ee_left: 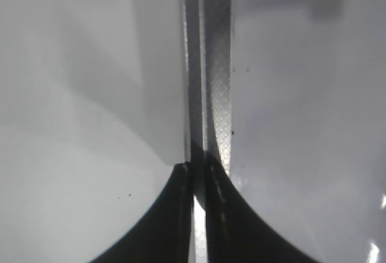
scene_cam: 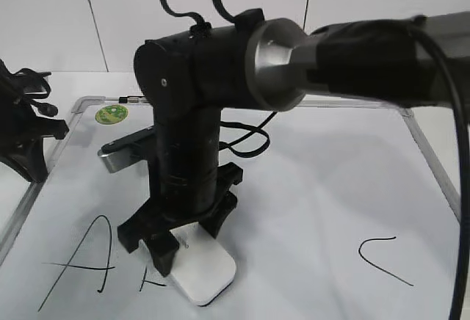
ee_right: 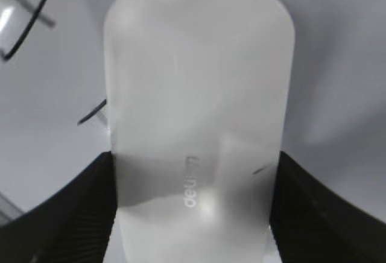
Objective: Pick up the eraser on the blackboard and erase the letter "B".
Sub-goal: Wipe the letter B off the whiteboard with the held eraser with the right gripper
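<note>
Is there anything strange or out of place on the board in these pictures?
Nothing looks damaged or spilled. One oddity: between the A and the C only a few short black strokes show beside the eraser, which lies flat on the blackboard between the right gripper fingers. A whole "B" cannot be seen.
</note>
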You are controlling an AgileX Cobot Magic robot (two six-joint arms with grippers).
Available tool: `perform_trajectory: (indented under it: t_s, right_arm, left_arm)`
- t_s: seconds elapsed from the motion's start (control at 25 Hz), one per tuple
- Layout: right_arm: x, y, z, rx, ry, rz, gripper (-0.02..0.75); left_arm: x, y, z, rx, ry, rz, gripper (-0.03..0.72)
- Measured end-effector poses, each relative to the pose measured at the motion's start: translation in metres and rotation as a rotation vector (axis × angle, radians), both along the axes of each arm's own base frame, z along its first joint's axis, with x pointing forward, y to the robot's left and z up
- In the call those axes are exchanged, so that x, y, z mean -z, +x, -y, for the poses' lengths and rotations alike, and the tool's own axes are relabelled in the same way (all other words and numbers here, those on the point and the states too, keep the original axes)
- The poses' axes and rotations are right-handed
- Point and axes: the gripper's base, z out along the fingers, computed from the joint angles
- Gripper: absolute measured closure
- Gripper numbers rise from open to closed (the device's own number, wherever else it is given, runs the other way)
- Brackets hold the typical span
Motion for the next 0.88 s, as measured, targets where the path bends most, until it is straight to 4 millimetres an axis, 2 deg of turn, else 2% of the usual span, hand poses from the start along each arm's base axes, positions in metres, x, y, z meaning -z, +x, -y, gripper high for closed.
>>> perform_trajectory:
  t_s: [0.48,0.68,0.88]
  right_arm:
    - [-0.002,0.069,0.03,0.212,0.037,0.033,0.199]
    - [-0.004,0.071,0.028,0.206,0.034,0.025,0.199]
    - [-0.003,0.063,0.017,0.149,0.031,0.035,0.199]
  left_arm:
    - [0.0,0.0,0.0,0.0,0.0,0.0,0.671]
    - [0.0,0.0,0.0,-0.002,-0.004,0.0,0.671]
    - [0.0,0.0,0.0,-0.002,-0.004,0.0,0.671]
